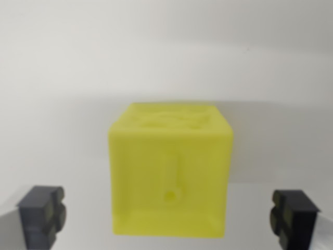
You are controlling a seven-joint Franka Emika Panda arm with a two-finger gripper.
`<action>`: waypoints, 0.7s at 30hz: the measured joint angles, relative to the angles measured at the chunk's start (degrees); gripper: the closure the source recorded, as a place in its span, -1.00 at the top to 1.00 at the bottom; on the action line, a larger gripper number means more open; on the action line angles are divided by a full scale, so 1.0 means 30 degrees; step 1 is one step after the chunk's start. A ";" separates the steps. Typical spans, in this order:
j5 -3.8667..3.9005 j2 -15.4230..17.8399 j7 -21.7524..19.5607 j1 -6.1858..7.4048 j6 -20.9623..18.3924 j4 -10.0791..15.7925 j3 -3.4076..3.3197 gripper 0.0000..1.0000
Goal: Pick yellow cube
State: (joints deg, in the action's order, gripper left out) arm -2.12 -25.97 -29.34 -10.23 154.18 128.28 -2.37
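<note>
A bright yellow cube (170, 179) sits on a plain white surface (62, 78), flanked by dark grey fingertips (42, 214).

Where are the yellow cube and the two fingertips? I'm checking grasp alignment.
yellow cube (169, 179), wrist view, front face.
left fingertip (42, 214), wrist view, dark pad.
right fingertip (294, 217), wrist view, dark pad.

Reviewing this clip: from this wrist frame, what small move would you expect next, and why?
Probably closing the fingers. The yellow cube sits centred between the two dark fingertips, which stand wide apart at the wrist view's lower left and right, with clear gaps on both sides. The gripper looks open and already level with the cube, though depth is hard to judge.
</note>
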 joint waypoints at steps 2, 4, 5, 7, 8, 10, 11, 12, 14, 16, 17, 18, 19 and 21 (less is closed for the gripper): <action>-0.0027 -0.0149 0.0030 0.0000 0.0120 -0.0026 0.0000 1.00; -0.0063 -0.0359 0.0065 0.0000 0.0284 -0.0065 0.0000 1.00; -0.0082 -0.0478 0.0084 0.0000 0.0373 -0.0088 0.0000 1.00; -0.0127 -0.0713 0.0124 0.0000 0.0557 -0.0144 0.0000 1.00; -0.0150 -0.0832 0.0145 0.0000 0.0646 -0.0174 0.0001 1.00; -0.0193 -0.1074 0.0188 0.0001 0.0823 -0.0231 0.0001 1.00; -0.0215 -0.1194 0.0210 0.0002 0.0916 -0.0264 0.0001 1.00; -0.0237 -0.1316 0.0233 0.0003 0.1004 -0.0296 0.0001 1.00; -0.0284 -0.1560 0.0280 0.0005 0.1173 -0.0358 0.0003 1.00; -0.0333 -0.1807 0.0329 0.0009 0.1351 -0.0435 0.0005 1.00; -0.0360 -0.1933 0.0355 0.0010 0.1435 -0.0472 0.0006 1.00; -0.0387 -0.2049 0.0378 0.0012 0.1513 -0.0506 0.0006 1.00; -0.0413 -0.2154 0.0404 0.0015 0.1586 -0.0540 0.0006 1.00; -0.0455 -0.2304 0.0445 0.0021 0.1685 -0.0586 0.0006 1.00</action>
State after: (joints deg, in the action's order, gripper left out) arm -3.49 -32.88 -28.01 -10.16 159.24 126.52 -2.35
